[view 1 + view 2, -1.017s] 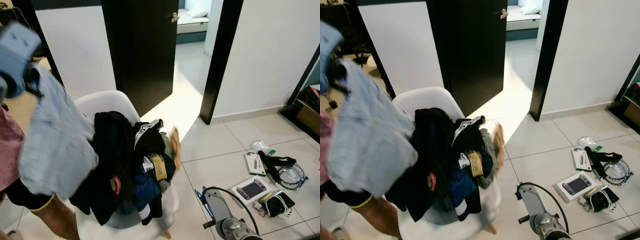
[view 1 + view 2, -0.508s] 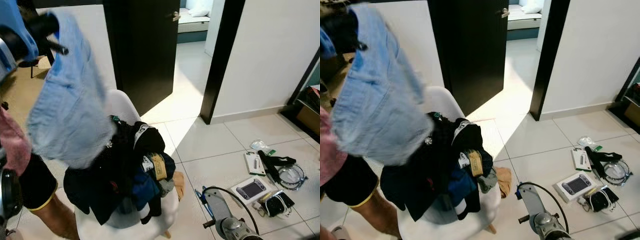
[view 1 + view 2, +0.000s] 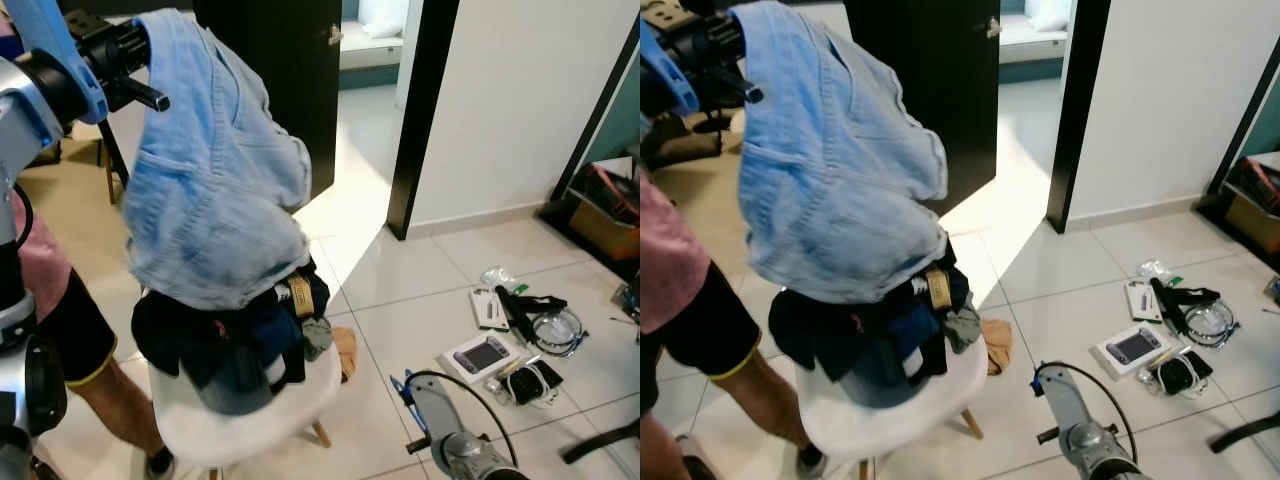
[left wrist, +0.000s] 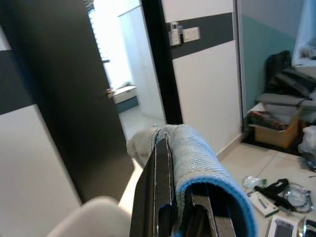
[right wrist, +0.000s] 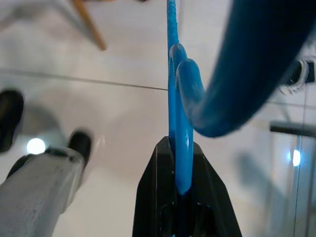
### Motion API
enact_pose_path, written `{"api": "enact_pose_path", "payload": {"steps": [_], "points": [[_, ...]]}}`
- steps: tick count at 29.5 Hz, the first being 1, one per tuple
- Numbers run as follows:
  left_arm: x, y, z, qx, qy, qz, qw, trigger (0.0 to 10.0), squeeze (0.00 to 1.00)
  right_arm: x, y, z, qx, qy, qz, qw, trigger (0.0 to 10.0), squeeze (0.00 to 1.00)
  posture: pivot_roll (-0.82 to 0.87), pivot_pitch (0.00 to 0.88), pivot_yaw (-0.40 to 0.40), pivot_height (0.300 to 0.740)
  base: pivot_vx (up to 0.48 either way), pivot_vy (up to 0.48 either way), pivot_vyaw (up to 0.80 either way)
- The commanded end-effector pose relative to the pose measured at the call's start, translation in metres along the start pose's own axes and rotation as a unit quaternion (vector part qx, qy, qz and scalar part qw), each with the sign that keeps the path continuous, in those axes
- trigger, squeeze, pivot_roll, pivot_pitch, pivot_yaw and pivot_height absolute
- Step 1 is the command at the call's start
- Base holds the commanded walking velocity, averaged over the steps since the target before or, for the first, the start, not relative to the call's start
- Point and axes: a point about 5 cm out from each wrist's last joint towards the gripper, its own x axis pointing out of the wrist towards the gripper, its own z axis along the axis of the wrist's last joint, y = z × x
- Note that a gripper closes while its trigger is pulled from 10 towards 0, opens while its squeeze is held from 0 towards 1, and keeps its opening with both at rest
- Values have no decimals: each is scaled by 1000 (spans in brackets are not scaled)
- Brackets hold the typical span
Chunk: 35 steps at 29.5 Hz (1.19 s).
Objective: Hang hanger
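Observation:
My left gripper [image 4: 170, 148] is raised high at the upper left and is shut on a light blue denim garment [image 3: 215, 200]. The garment hangs down from it in front of the dark clothes pile [image 3: 230, 340] on a white chair [image 3: 250, 425]. In the right wrist view my right gripper [image 5: 180, 168] is shut on a bright blue plastic hanger [image 5: 177, 98] held low above the tiled floor. The right arm [image 3: 450, 450] shows at the bottom edge, with a bit of blue hanger [image 3: 398, 388] beside it.
A person in a pink shirt and black shorts [image 3: 70, 330] stands close on the left of the chair. A dark door [image 3: 290, 80] stands open behind. Boxes, cables and a small console [image 3: 510, 340] lie on the floor at right. A tan cloth [image 3: 345, 352] lies by the chair.
The left arm has lifted the blue garment higher and swung it rightward over the chair. The camera has shifted. A tan cloth has dropped from the pile to the floor.

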Motion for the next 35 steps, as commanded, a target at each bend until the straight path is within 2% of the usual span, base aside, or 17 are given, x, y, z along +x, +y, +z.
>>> {"api": "enact_pose_path", "payload": {"steps": [1,10,12,13,14,15,17,18,19,20,21,24,27,29,31,32,35], "points": [[0,-2,3,-8,-11,-1,1000,10000,0,0,4,2,-2,-3,6,1000,10000,0,62,0,5,740,-454,0,0],[5,-12,-8,-44,-19,-15,999,10000,0,0,4,3,1,-8,8,1000,10000,0,66,0,3,740,-189,0,0],[4,-18,-39,-37,16,-24,999,10000,0,0,4,3,2,-9,8,1000,10000,0,66,0,3,740,0,0,0],[4,-18,-39,-37,16,-24,999,10000,0,0,4,3,2,-9,8,1000,10000,0,66,0,3,740,0,0,0],[0,-19,-65,-38,54,-21,998,10000,0,0,4,3,6,-9,8,1000,10000,0,66,0,3,740,0,0,0],[0,-19,-65,-38,54,-21,998,10000,0,0,4,3,6,-9,8,1000,10000,0,66,0,3,740,0,0,0],[-17,-21,-121,-50,137,-13,989,10000,0,0,4,2,7,-5,10,1000,10000,0,64,0,8,740,0,0,-603],[-17,-21,-121,-50,137,-13,989,10000,0,0,4,2,7,-5,10,1000,10000,0,64,0,8,740,0,0,-800],[-25,-23,-141,-60,167,-11,984,10000,0,0,4,2,5,-3,10,1000,10000,0,66,0,6,740,0,0,-800],[-25,-23,-141,-60,167,-11,984,10000,0,0,4,2,5,-3,10,1000,10000,0,66,0,6,740,0,0,-800],[-32,-27,-156,-69,191,-10,979,10000,0,0,4,1,5,-2,10,1000,10000,0,67,0,4,740,0,0,-800],[-40,-33,-175,-78,219,-5,973,10000,0,0,4,1,7,-1,9,1000,10000,0,66,0,4,740,0,0,-800],[-40,-33,-175,-78,219,-5,973,10000,0,0,4,1,7,-1,9,1000,10000,0,66,0,4,740,0,0,-800],[-54,-36,-203,-87,259,12,962,10000,0,0,3,0,11,-1,7,1000,10000,0,62,0,6,740,0,0,-800],[-54,-36,-203,-87,259,12,962,10000,0,0,3,0,11,-1,7,1000,10000,0,62,0,6,740,0,0,-800],[-66,-37,-222,-90,290,24,952,10000,0,0,3,0,12,-1,7,1000,10000,0,63,0,5,740,0,0,-800],[-80,-38,-241,-91,320,32,942,10000,0,0,3,0,12,-1,7,1000,10000,0,61,0,8,740,0,0,-800]]}}
